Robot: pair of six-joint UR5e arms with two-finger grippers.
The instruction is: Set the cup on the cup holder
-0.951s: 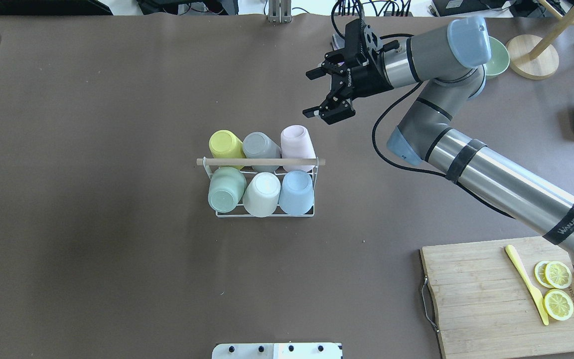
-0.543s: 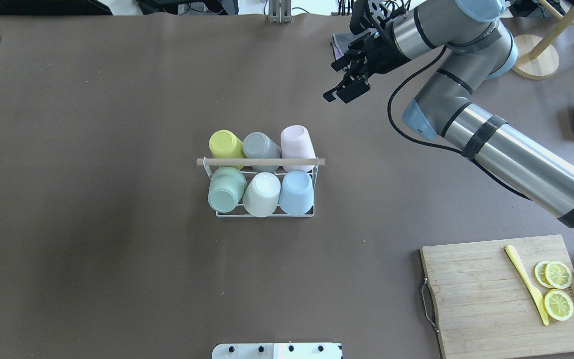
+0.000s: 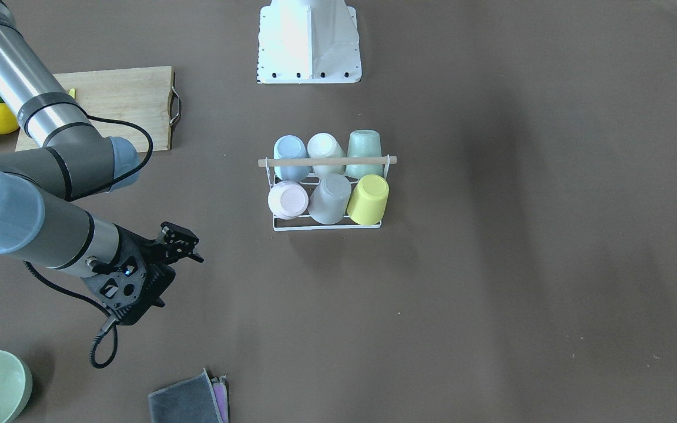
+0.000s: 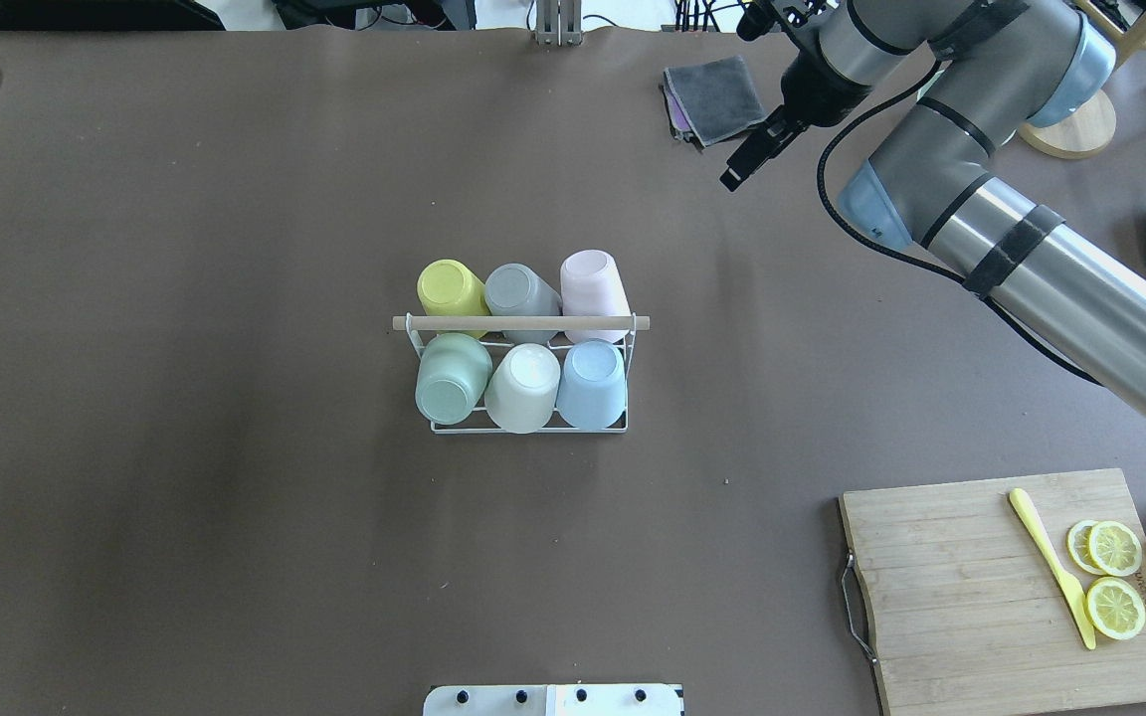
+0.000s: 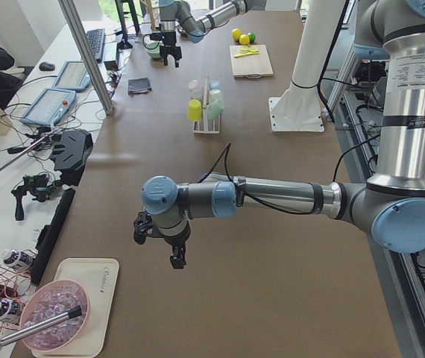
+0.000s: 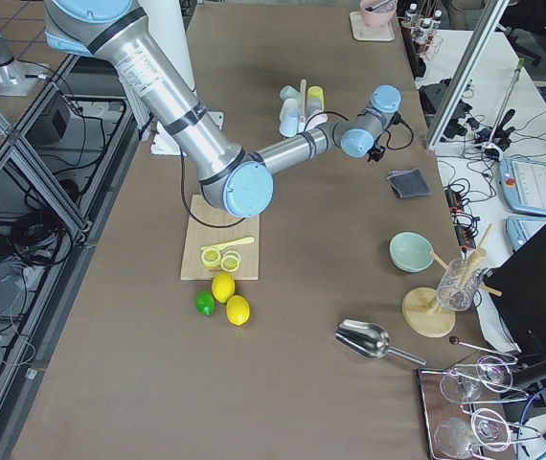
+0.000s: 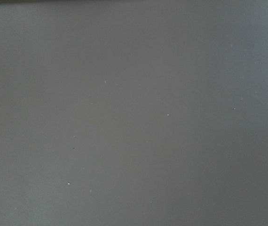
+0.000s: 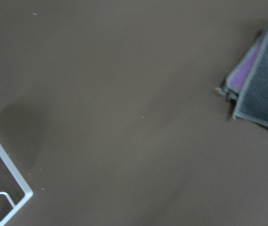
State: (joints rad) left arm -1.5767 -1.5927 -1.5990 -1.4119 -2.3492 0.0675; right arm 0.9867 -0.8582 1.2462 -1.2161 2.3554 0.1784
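Six cups, all upturned, every one seated on the cup holder: yellow cup, grey cup and pink cup in the far row; green cup, cream cup and blue cup in the near row, with the wooden rod running between the rows. Location: well apart from the right gripper, toward the robot's base and to the robot's left of it; farther still from the left gripper. Right gripper: carries no cup and hangs above bare table cover; its jaws stand wide apart. Left gripper: shown only in the side view, well above the table; its jaws are open, and its wrist camera shows nothing but table cover. Nearest item to the right gripper: folded cloths, grey over purple, just beyond it on the far side. Task status, as judged: no loose cup appears on the table and no prong looks free, so placing seems finished and nothing evident remains. Markings: a dark stamp on the cutting board, half under the lemon slices, is not legible; lettering on the near arm's sleeve in the left side view is too small to read; no brand shows on cups or holder.
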